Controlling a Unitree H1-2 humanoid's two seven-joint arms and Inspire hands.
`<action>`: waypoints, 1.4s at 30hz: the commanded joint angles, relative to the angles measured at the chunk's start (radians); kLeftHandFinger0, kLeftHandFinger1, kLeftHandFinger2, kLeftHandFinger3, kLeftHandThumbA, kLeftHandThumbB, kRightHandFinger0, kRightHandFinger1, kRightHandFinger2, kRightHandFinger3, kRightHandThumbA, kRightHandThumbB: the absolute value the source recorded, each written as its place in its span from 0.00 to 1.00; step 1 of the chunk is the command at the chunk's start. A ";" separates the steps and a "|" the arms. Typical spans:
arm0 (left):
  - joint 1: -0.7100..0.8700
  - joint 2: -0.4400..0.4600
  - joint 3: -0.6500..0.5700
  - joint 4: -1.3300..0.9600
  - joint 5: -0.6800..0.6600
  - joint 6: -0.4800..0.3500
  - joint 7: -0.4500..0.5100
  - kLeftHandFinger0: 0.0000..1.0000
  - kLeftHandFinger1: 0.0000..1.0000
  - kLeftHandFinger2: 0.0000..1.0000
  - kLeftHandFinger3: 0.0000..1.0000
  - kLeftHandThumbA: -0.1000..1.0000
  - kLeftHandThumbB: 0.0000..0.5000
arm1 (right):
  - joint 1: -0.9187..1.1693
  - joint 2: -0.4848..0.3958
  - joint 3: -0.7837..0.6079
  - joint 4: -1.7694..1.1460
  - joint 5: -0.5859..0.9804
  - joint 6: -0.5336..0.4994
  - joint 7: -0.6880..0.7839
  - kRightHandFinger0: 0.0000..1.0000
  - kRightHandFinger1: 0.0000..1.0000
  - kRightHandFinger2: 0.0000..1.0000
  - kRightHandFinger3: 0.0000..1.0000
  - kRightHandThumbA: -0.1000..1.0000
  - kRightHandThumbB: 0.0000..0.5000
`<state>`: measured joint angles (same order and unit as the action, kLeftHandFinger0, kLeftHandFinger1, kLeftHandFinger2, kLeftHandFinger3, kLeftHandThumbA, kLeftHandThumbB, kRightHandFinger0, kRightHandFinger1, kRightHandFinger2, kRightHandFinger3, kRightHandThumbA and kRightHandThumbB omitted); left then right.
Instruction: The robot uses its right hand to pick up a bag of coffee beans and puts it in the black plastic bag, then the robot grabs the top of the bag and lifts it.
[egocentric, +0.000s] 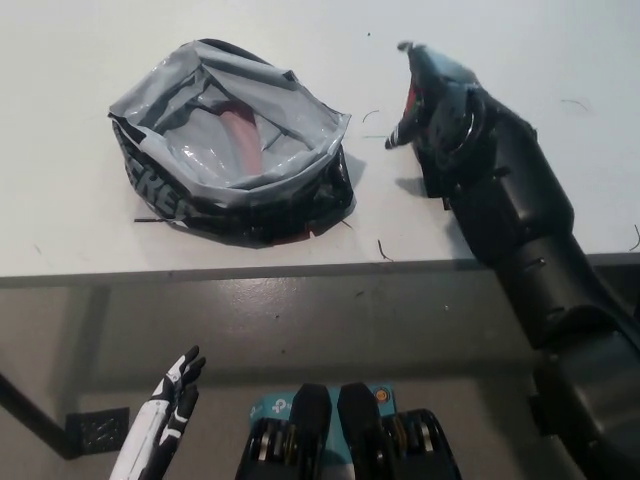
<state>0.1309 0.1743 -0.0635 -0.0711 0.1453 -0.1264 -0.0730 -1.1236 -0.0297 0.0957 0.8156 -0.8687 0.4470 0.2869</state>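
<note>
**Right robot hand over the coffee bag, black bag waiting open**

The black right robot hand (440, 105) sits on top of the coffee bag (409, 100), covering nearly all of it; only a sliver of red shows at the hand's left edge. The fingers are not closed on the bag. The black plastic bag (235, 150) lies well to the left on the white table (80, 220), mouth open and upward, its grey lining showing. The white left robot hand (178, 385) hangs below the table edge, fingers apart, holding nothing. To do this step well, the hand should get a firm grip around the packet's body before lifting, then lower it centred over the open mouth so the soft rim does not fold in.
</note>
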 joint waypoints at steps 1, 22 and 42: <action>0.011 0.012 -0.003 -0.036 0.020 -0.043 0.002 1.00 1.00 1.00 1.00 1.00 0.44 | -0.077 0.014 -0.038 0.058 -0.015 0.023 -0.093 1.00 1.00 1.00 1.00 0.98 1.00; 0.001 0.019 -0.001 -0.022 0.047 -0.068 0.004 1.00 1.00 1.00 1.00 1.00 0.49 | -0.023 -0.041 0.082 0.315 -0.306 0.023 -0.362 1.00 1.00 1.00 1.00 0.76 1.00; -0.028 0.017 0.000 -0.013 0.049 -0.074 0.002 1.00 1.00 1.00 1.00 1.00 0.51 | -0.013 -0.111 0.014 0.484 0.082 -0.074 -0.350 0.58 0.81 0.95 1.00 0.59 0.80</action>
<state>0.1196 0.1763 -0.0632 -0.0731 0.1882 -0.1530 -0.0730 -1.1260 -0.1138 0.1443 1.2649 -0.9336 0.4267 -0.0587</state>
